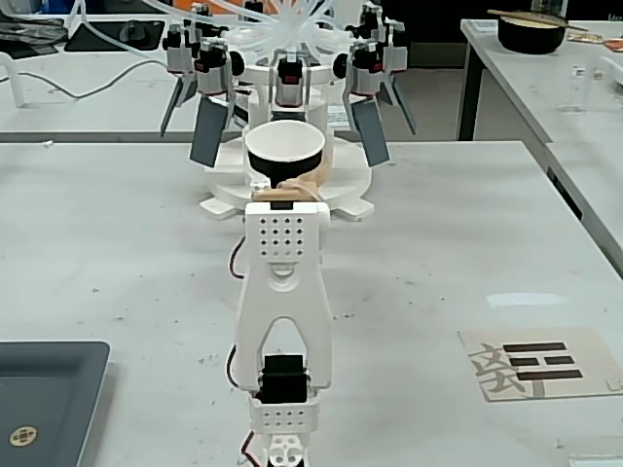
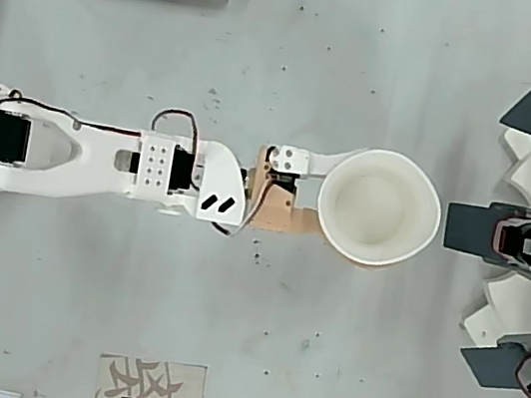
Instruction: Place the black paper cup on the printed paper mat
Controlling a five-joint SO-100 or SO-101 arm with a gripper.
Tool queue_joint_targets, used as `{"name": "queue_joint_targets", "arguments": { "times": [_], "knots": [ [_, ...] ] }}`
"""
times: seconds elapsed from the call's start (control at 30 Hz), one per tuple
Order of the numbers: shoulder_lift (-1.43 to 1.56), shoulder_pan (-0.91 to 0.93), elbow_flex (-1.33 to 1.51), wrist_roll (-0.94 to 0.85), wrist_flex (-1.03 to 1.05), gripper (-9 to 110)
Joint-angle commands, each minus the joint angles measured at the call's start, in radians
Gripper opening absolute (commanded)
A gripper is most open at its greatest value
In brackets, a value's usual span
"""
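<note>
the black paper cup [image 2: 378,207], a tapered cup with a white interior and white rim, stands upright and open-mouthed between the gripper's [image 2: 346,204] fingers, which are closed around its sides. in the overhead view a white finger [image 2: 337,163] curves along one side of the cup and a tan, wood-coloured finger [image 2: 282,207] meets the other side. in the fixed view the cup [image 1: 284,151] shows above the arm's white perforated wrist plate [image 1: 282,238], with the tan finger just under its rim; whether its base touches the table cannot be told. the white arm [image 2: 90,156] reaches straight across the pale grey speckled table [image 2: 369,54] toward a white multi-armed rig with dark grey flat paddles [image 1: 287,88], the cup close in front of it. the printed paper mat [image 1: 538,362], a pale beige rectangle with dark brown bars and a grey character, lies flat well apart from the cup, at lower right in the fixed view and at the bottom edge of the overhead view [image 2: 149,390]. a dark grey tray with a round emblem [image 1: 44,404] sits at lower left in the fixed view. a wide black bowl [image 1: 531,31] rests on a neighbouring table.
</note>
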Motion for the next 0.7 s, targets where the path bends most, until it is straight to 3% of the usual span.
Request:
{"name": "queue_joint_targets", "arguments": {
  "times": [0.0,0.43,0.67],
  "knots": [
    [0.028,-0.003,-0.02,-0.014,-0.015,10],
    [0.018,-0.003,-0.017,0.077,-0.025,10],
    [0.018,-0.003,-0.02,-0.02,-0.018,11]
  ]
}}
